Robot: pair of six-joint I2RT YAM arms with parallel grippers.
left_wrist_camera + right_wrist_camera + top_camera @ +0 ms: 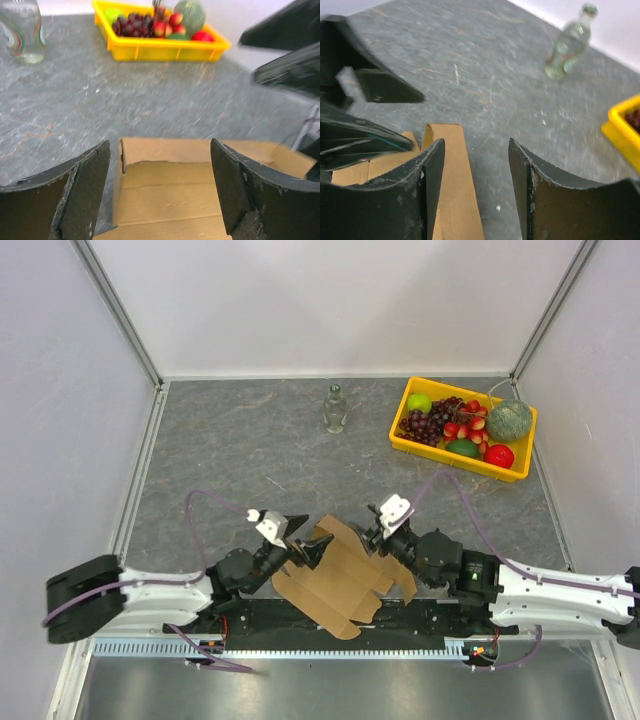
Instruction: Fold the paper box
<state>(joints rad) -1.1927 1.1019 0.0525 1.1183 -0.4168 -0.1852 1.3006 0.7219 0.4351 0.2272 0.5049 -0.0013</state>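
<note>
Low at the top view's centre, I see the paper box (340, 585) flat on the counter (250, 440), its long axis seemingly slanting upper left to lower right. Left claw (305, 548), spread, hangs over its left edge. Right claw (378, 540), spread and empty, hangs over its upper-right flap. I judge neither nearer.

Grey stone-look tabletop (250, 450), plain white walls (330, 300), metal corner posts (120, 315).
</note>
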